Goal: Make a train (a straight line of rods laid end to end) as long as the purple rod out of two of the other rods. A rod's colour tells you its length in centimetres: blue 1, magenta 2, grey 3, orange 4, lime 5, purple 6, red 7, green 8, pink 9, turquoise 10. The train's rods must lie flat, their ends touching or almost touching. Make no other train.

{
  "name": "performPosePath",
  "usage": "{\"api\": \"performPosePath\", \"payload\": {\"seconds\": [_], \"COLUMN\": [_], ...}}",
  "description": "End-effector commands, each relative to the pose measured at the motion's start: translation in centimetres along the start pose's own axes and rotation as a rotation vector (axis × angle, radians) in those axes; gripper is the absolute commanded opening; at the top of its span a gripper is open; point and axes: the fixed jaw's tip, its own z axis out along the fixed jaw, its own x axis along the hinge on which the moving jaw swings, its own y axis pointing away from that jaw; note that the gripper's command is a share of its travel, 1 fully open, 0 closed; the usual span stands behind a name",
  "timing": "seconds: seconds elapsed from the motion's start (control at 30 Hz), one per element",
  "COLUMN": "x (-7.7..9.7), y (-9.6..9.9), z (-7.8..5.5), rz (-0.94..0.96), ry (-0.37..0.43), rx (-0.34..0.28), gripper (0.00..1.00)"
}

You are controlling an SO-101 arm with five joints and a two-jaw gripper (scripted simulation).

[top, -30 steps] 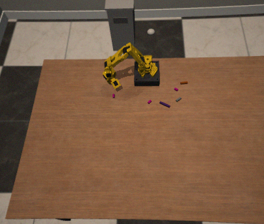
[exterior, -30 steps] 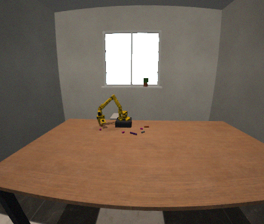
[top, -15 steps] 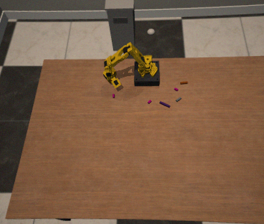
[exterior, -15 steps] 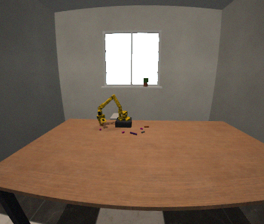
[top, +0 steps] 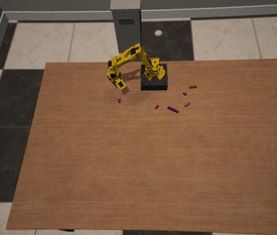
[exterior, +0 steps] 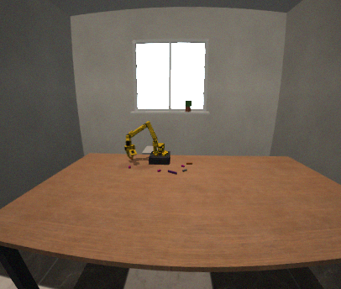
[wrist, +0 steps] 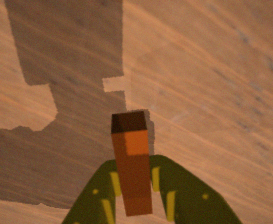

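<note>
My gripper (top: 123,89) is left of the arm's black base (top: 154,81), a little above the table. It is shut on an orange rod (wrist: 132,165), which points forward between the fingers in the wrist view. A magenta rod (top: 119,100) lies on the table just in front of the gripper. The purple rod (top: 172,109) lies in front of the base, with a second magenta rod (top: 157,106) to its left. A grey rod (top: 187,104), a third magenta rod (top: 185,93) and another orange rod (top: 192,87) lie to the right.
The arm's base stands near the table's far edge. The rods cluster close to the base, as the exterior view shows around the purple rod (exterior: 172,171). The wooden table stretches wide toward the front.
</note>
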Motion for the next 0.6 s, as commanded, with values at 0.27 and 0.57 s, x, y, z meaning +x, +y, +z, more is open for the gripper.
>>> {"api": "performPosePath", "payload": {"seconds": [0.27, 0.57], "x": [0.0, -1.5], "y": [-0.4, -1.6], "z": [-0.6, -0.5], "rz": [0.017, 0.109], "ry": [0.008, 0.008], "rx": [0.017, 0.017], "gripper": [0.00, 0.00]}}
